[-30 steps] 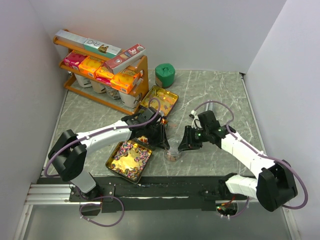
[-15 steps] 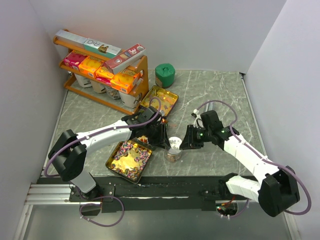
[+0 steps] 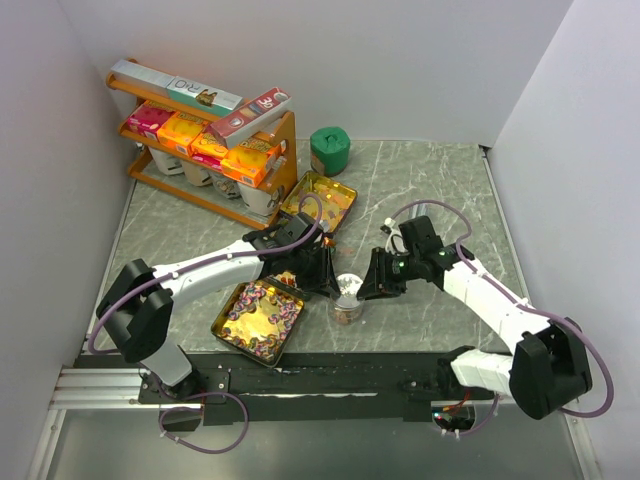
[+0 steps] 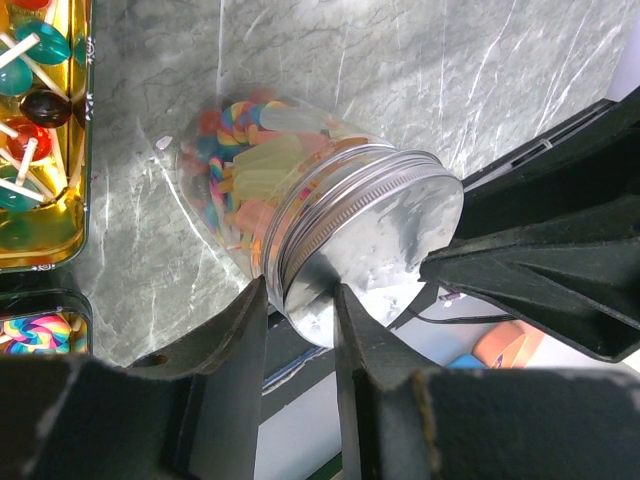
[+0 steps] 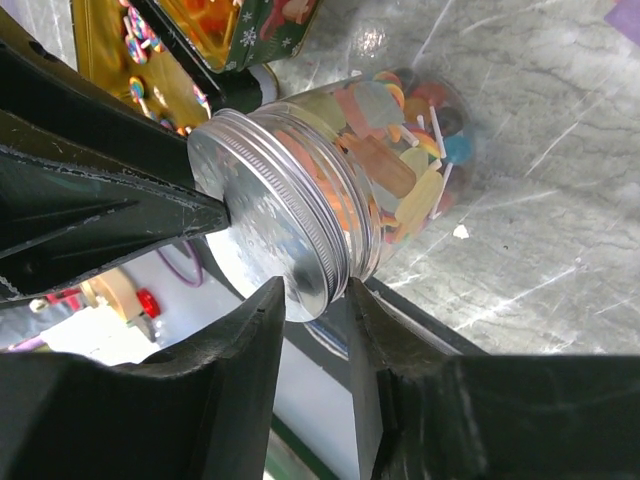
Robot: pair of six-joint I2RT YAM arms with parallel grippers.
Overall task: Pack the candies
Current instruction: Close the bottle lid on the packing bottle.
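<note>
A clear jar (image 3: 347, 308) is full of mixed-colour candies (image 4: 250, 180) (image 5: 400, 170) and has a silver screw lid (image 4: 390, 230) (image 5: 260, 220) (image 3: 350, 285). It sits mid-table between both arms. My left gripper (image 4: 300, 300) (image 3: 328, 280) is shut on the lid's rim from the left, one finger on the threaded side and the other over the lid's face. From the right, my right gripper (image 5: 318, 295) (image 3: 371, 283) pinches the opposite rim the same way. More candies lie in an open gold tin (image 3: 258, 318).
A second open tin (image 3: 320, 200) lies behind the jar, and a green container (image 3: 329, 150) stands at the back. An orange rack (image 3: 285, 140) with orange and pink boxes fills the back left. The tin of lollipops (image 4: 30, 150) lies close to the jar's left.
The silver lid still shows bright between the two grippers, as it did half a second ago. The right gripper has kept its place at the jar.
</note>
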